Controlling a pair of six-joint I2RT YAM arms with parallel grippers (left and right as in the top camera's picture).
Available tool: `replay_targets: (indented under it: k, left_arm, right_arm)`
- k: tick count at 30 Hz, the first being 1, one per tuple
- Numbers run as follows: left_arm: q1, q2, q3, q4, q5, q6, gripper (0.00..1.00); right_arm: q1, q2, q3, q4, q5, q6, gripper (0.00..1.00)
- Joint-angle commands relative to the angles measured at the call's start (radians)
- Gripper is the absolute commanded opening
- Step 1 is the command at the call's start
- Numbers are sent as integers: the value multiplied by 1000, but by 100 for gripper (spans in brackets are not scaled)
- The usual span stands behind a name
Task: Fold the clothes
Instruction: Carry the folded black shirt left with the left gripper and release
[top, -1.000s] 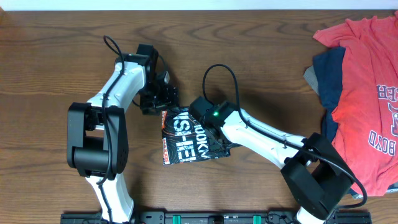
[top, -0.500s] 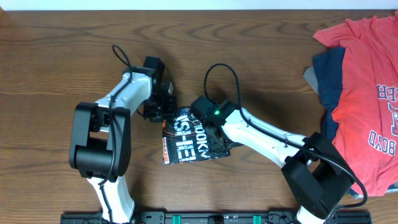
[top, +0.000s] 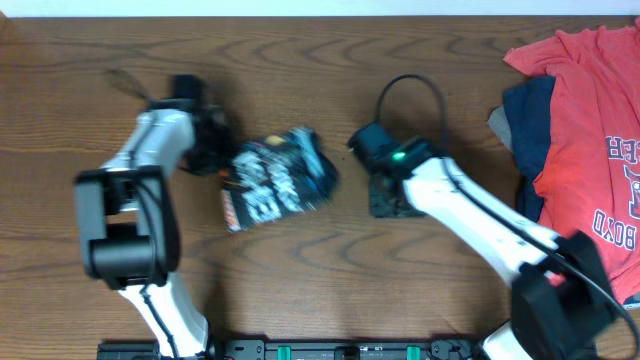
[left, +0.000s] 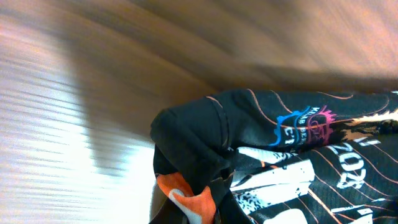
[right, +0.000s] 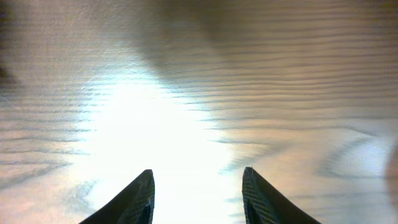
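The jersey (top: 278, 180) lies as a crumpled bundle near the middle of the surface (top: 330, 70), not yet folded. The left gripper (top: 220, 163) is at its 9 o'clock edge, touching the cloth, probably to drag or spread it. Its fingers are hidden, so I cannot tell if it is closed. The right gripper (right: 198, 180) is at 3 o'clock from the jersey, apart from it. It is open and empty over bare wood, likely leaving the cloth free.

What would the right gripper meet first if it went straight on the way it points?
Probably the bare wooden table: the right gripper, open and empty, faces only wood in its wrist view. How far off is unclear.
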Motion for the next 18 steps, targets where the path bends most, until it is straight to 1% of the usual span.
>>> replay_targets:
  k: [1,4,8,9,10,11,12,13,15,18]
  left_arm:
    - [159,16,44,23,-60,-100,6]
    - [304,16,49,66,-60,-111,6]
    - [478,16,49,68,-53,-174,6]
    - [521,16,49,66,-38,-193,14]
    - [555,16,49,65,-18,-197,25]
    - [590,16,49,66,11,-198,45]
    - [617,16,49,66,32,-209,59]
    - [640,16,49,64,53,-225,67]
    - [688,16,49,57,118,-241,78]
    - [716,4,49,52,199,-243,84]
  right_arm:
    - [-34,-57,7,-29,10,-42,45]
    - [-59,-82,6,-56,10,-42,45]
    - [-74,-88,6,-70,10,-43,46]
    - [-76,-88,6,-70,10,-43,46]
    - [-77,-88,6,-68,10,-43,46]
    - [-77,-88,6,-65,10,-43,47]
    - [-78,-88,6,-63,10,-43,48]
    - [-80,-88,6,-60,10,-43,49]
    - [-90,-88,6,-58,10,-43,48]
    - [-100,-88,6,-63,10,-50,49]
